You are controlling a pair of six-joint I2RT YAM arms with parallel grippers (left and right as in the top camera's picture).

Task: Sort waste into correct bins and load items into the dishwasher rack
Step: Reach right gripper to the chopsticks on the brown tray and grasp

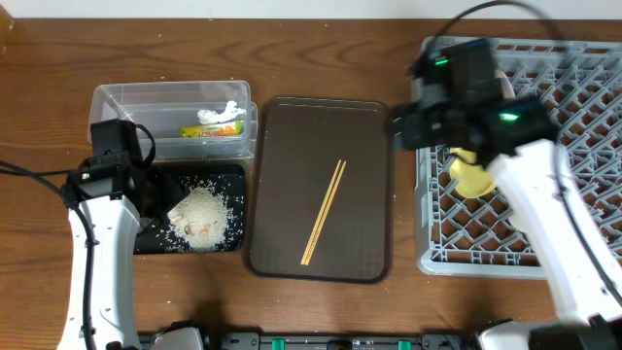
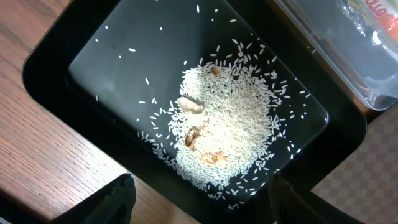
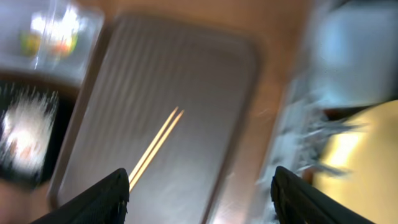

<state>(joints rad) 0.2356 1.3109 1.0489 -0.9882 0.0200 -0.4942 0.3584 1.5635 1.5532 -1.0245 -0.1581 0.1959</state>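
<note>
The white rice (image 1: 199,216) lies heaped in the black tray (image 1: 229,179); in the left wrist view the rice (image 2: 230,130) has a few brown bits in it on that tray (image 2: 124,56). The snack wrapper (image 1: 209,129) and white scrap (image 1: 220,111) lie in the clear tub (image 1: 126,102). Two chopsticks (image 1: 324,212) lie on the brown serving tray (image 1: 292,146). The yellow plate (image 1: 471,177) stands in the grey rack (image 1: 583,97). My left gripper (image 2: 199,205) is open and empty over the black tray's left edge. My right gripper (image 3: 202,199) is open and empty between the brown tray and the rack. The bowls and the cup are not visible.
The right wrist view is motion-blurred; it shows the chopsticks (image 3: 155,146), the brown tray (image 3: 155,74), the plate (image 3: 354,149) and the rack's left edge (image 3: 298,130). The tub's corner (image 2: 336,56) lies beside the black tray. My right arm (image 1: 466,87) covers the rack's left part.
</note>
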